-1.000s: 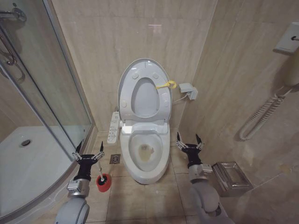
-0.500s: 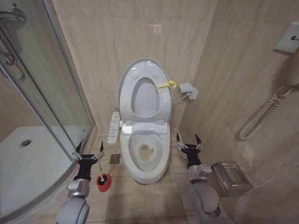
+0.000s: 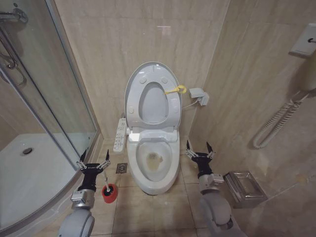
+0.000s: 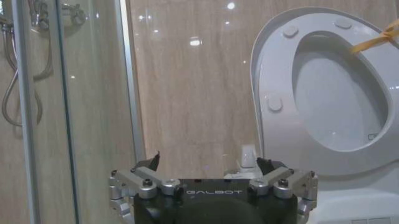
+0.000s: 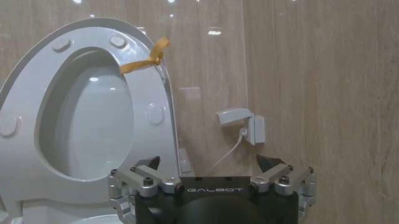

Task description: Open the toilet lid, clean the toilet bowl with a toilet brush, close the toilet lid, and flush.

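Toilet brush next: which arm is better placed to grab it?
Left, likely. The left claw is open just above the toilet brush; the right claw sits beyond the toilet bowl.

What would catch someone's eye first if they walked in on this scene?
The toilet lid stands raised against the back wall, a yellow loop at its edge, above the stained toilet bowl. The open left gripper hovers by the red-cupped toilet brush on the floor; the open right gripper waits on the bowl's other side.
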Robot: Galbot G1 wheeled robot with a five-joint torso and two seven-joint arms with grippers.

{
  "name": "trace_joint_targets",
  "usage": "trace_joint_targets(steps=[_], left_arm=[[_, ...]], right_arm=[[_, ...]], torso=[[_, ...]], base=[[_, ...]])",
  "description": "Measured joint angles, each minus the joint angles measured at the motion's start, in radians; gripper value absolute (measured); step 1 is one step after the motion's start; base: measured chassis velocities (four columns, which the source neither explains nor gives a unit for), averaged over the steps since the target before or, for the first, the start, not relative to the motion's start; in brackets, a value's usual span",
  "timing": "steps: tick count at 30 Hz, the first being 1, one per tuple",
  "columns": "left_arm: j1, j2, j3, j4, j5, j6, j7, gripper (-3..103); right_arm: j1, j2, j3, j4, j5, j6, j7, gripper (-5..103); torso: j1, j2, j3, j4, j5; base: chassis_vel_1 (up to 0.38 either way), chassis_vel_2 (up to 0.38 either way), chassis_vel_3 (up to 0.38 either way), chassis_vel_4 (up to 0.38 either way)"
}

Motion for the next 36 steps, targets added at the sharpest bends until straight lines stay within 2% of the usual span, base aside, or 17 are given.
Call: trace_joint_targets(steps=[36], left_arm=[[0.0,0.0,0.0,0.0,0.0,0.0,0.0,100]], right_arm=[[0.001,0.0,0.0,-0.001,0.001,0.0,0.001,100]], torso=[[0.0,0.0,0.0,0.0,0.0]], base=[[0.0,0.0,0.0,0.0]])
